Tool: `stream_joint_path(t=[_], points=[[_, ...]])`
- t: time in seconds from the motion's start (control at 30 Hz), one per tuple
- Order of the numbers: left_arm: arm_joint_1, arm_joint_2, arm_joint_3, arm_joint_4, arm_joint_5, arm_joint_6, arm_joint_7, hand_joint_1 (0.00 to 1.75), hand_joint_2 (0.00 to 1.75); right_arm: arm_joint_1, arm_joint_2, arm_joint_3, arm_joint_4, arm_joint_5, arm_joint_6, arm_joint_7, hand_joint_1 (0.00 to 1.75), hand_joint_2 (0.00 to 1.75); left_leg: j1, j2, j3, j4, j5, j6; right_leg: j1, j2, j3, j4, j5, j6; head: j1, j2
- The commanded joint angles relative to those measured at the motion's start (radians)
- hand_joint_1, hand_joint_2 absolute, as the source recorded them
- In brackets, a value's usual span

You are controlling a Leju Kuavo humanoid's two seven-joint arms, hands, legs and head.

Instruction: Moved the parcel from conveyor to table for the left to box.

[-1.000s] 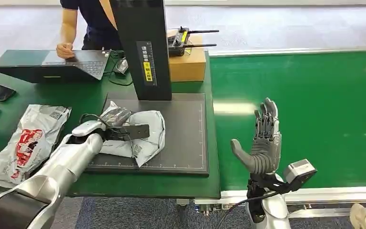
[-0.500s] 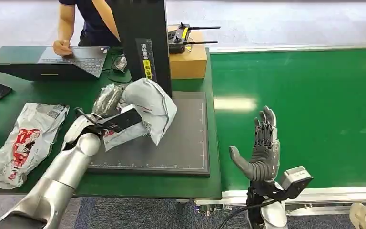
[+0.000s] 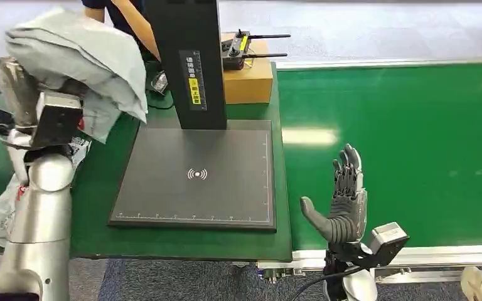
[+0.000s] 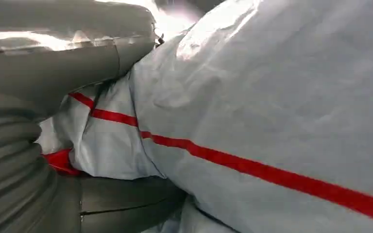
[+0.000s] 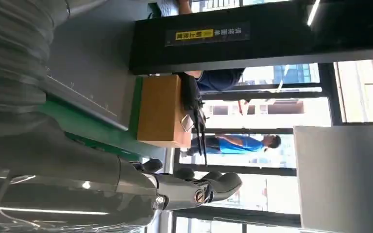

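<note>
Left hand [image 3: 22, 103] raised high, gripping the grey parcel [image 3: 78, 53]; parcel bulges above and over the hand, clear of the worktop [image 3: 100, 207]. Left wrist view: parcel's grey film with a red stripe [image 4: 252, 167] pressed against the hand. Right hand [image 3: 345, 197] upright over the green conveyor [image 3: 401, 138] edge, fingers spread, holding nothing. Black scan pad [image 3: 194, 179] lies between the two hands.

The black mat [image 3: 194, 175] lies bare; the black column [image 3: 188, 63] and cardboard box [image 3: 248, 81] block its 12 o'clock edge; the conveyor [image 3: 401, 150] at 3 o'clock lies open.
</note>
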Motion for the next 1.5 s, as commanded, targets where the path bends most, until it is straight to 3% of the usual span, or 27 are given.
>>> stream_joint_path(t=[0.03,0.63,0.73,0.9,1.03,1.07,1.1,1.5], points=[[-0.179,0.052,0.177,0.137,-0.092,0.083,0.048,1.75,1.75,0.014,0.021,-0.012,0.005,0.002,-0.004,0.004,0.00,1.75,0.002,0.000,-0.002,0.002,0.000,-0.001,0.002,-0.001,-0.001,0.001,0.000,-0.003,0.000,0.000],[-0.190,0.048,0.188,0.162,-0.147,0.133,0.074,1.75,1.75,0.014,0.022,-0.013,0.002,0.002,-0.006,0.004,0.00,1.75,0.002,-0.001,-0.002,0.003,0.000,0.000,0.002,-0.002,0.000,0.000,0.001,-0.002,0.000,0.000],[-0.270,0.100,0.257,0.265,-0.183,0.161,0.134,1.75,1.75,0.018,0.023,-0.010,-0.003,0.003,-0.006,0.004,0.00,1.75,0.001,0.000,-0.003,0.003,0.000,0.000,0.001,-0.001,-0.001,0.001,0.001,-0.001,0.000,0.000],[-0.429,0.245,0.363,0.487,-0.438,0.173,0.263,1.75,1.75,0.009,0.035,0.000,0.005,0.003,0.002,0.006,0.00,1.75,0.003,0.004,-0.003,0.004,-0.001,-0.001,0.003,0.003,-0.003,0.003,0.001,-0.002,0.000,0.000],[-0.500,0.379,0.334,0.699,-0.687,0.142,0.434,1.75,1.75,0.006,0.041,0.004,0.002,0.006,0.010,0.015,0.00,1.75,0.003,0.005,-0.002,0.003,0.000,-0.002,0.004,0.004,-0.003,0.003,0.001,-0.002,0.000,0.000],[-0.473,0.516,0.065,0.774,-0.738,-0.103,0.769,1.75,1.75,-0.001,0.044,0.002,0.013,-0.001,0.028,0.032,0.00,1.75,0.004,0.005,-0.001,0.002,0.000,-0.002,0.005,0.004,-0.002,0.001,0.002,-0.003,0.000,0.000],[-0.470,0.537,0.086,0.830,-0.738,-0.069,0.757,1.75,1.75,-0.005,0.047,0.000,0.020,0.000,0.032,0.032,0.00,1.75,0.003,0.009,0.000,0.001,0.000,-0.002,0.003,0.008,-0.002,0.002,0.002,-0.002,0.000,0.000],[-0.484,0.566,0.104,0.936,-0.738,-0.159,0.855,1.75,1.75,-0.018,0.051,-0.015,0.028,0.002,0.044,0.034,0.00,1.75,0.007,0.006,-0.005,0.002,0.001,-0.002,0.007,0.004,-0.003,0.000,0.002,-0.003,0.000,0.000]])
